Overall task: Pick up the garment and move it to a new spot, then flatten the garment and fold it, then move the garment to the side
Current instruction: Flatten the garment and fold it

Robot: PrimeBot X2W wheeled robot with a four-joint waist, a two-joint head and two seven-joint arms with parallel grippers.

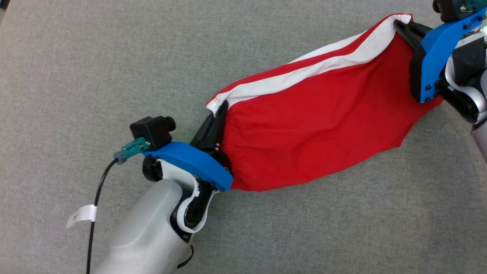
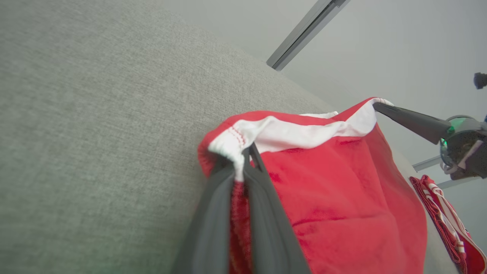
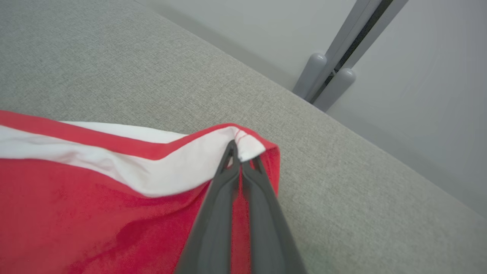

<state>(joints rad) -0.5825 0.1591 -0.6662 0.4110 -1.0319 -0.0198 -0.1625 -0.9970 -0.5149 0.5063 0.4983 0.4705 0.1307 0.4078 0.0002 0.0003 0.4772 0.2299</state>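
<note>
Red garment (image 1: 315,125) | left fingers (image 1: 211,129), right fingers (image 1: 409,30) clamped | left wrist: second cloth (image 2: 445,213)

The left arm (image 1: 148,228) comes in from the lower edge of the head view, its pale forearm angled up and to the right and ending in a blue wrist plate (image 1: 190,161) that carries a small black camera (image 1: 152,131). The left end effector (image 1: 222,110) points up and right, its two dark fingers pressed together on one corner of the garment (image 1: 312,125). The right arm (image 1: 480,133) enters at the upper right corner behind a tilted blue wrist bracket (image 1: 437,49). The right end effector (image 1: 398,26) points up and left, fingers clamped on the opposite corner. The two end effectors stand well apart.
</note>
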